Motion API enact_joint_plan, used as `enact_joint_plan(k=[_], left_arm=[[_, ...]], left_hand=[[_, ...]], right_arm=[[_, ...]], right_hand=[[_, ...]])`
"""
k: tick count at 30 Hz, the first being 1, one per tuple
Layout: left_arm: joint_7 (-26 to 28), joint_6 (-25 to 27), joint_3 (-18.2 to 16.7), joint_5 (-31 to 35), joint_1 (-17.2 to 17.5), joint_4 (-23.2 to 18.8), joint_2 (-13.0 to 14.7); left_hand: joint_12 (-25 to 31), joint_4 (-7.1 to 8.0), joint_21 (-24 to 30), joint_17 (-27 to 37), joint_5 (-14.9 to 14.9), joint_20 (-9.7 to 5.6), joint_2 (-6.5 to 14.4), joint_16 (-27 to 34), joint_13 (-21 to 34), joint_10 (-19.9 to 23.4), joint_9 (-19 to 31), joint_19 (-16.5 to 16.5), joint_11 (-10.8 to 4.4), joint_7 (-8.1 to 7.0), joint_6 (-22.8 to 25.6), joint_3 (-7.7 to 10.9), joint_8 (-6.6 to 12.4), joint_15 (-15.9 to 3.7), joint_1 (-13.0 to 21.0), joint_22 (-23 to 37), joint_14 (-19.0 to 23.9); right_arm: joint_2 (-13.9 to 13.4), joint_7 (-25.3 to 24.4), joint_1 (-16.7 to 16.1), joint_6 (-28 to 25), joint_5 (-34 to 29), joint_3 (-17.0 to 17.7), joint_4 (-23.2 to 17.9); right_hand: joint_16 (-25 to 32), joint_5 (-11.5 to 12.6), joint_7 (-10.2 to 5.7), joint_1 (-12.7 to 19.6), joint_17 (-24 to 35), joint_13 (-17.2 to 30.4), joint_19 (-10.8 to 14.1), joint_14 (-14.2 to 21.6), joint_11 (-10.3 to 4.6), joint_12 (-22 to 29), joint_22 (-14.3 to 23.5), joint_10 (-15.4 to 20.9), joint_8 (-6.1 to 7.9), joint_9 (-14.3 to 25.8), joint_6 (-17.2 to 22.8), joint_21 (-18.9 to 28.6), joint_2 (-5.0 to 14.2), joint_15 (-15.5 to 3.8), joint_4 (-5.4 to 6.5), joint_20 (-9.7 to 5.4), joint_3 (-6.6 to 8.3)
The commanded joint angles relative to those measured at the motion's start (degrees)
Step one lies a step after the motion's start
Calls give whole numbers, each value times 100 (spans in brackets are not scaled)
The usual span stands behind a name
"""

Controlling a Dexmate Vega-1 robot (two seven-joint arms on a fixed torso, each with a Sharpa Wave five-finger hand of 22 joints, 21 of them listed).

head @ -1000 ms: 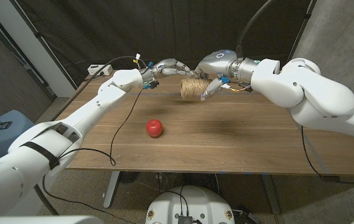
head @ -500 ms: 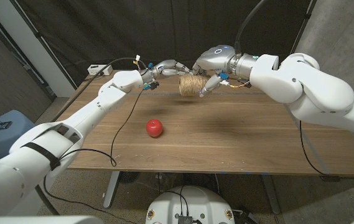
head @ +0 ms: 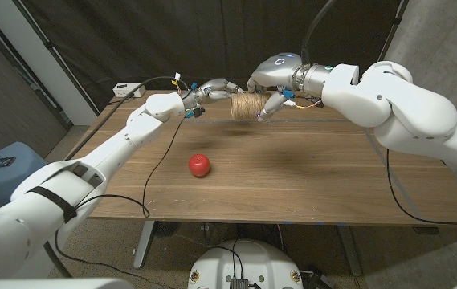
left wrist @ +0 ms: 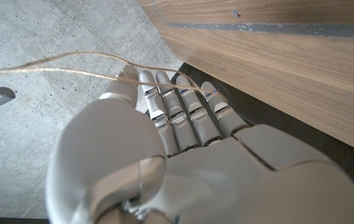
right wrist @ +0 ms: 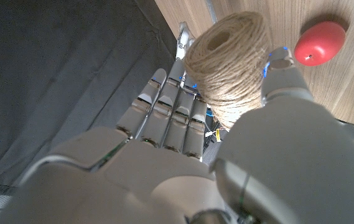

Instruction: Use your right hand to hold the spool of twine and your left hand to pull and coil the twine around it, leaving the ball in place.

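My right hand [head: 270, 80] holds the tan spool of twine [head: 246, 107] in the air above the far middle of the table; the right wrist view shows the spool [right wrist: 231, 59] gripped between thumb and fingers. Just left of the spool is my left hand [head: 215, 87], and a strand of twine [left wrist: 71, 62] runs across its fingertips [left wrist: 164, 84] in the left wrist view. The red ball [head: 200, 164] lies on the table nearer the front, left of centre, apart from both hands; it also appears as the ball [right wrist: 319, 41] past the spool.
The wooden table [head: 308, 172] has a white power strip [head: 128, 90] at its far left corner. A black cable [head: 154, 168] trails over the table's left part to the front edge. A dark curtain hangs behind.
My right hand has carried the spool slightly up and to the left, closer to my left hand. The ball has stayed where it was.
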Motion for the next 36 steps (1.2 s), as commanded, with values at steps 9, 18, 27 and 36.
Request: enact_joint_plan(k=[9,18,27,36], left_arm=[[82,126,-52,-51,203,-237,107],[123,156,-79,-92,325,-314,134],[225,265,-160,-150,573,-660,305],[352,440,-246,-201,820,-1058,498]], left_hand=[[-1,0,-16,14,19,1,59,-5,12,51,19,-23,-6,-21,26,30,-12,13,-8,28,34],[-7,-2,-16,18,21,2,69,-6,17,50,19,-24,-6,-16,47,37,-5,9,-2,28,30],[-12,-2,-16,20,22,3,70,-6,22,53,19,-24,-15,-10,31,39,-12,12,-2,28,35],[-12,-2,-17,21,24,6,73,-9,26,65,19,-26,-6,-12,25,43,-15,15,-2,28,36]], right_arm=[[69,123,223,265,-76,19,60],[122,231,320,349,-106,-3,65],[230,245,407,484,-159,-68,90],[313,154,455,632,-142,-104,139]], right_hand=[[36,29,-947,775,10,10,47,71,-746,16,17,826,21,31,1009,-9,828,-801,10,2,-18],[23,32,-956,774,1,14,47,68,-759,13,17,828,26,32,1021,-10,839,-803,12,1,-10],[14,33,-946,763,-5,19,47,70,-761,11,17,831,27,33,1021,-10,844,-799,17,1,-10],[14,32,-951,764,-5,23,46,77,-755,9,16,833,27,33,1020,-10,845,-801,15,3,-13]])
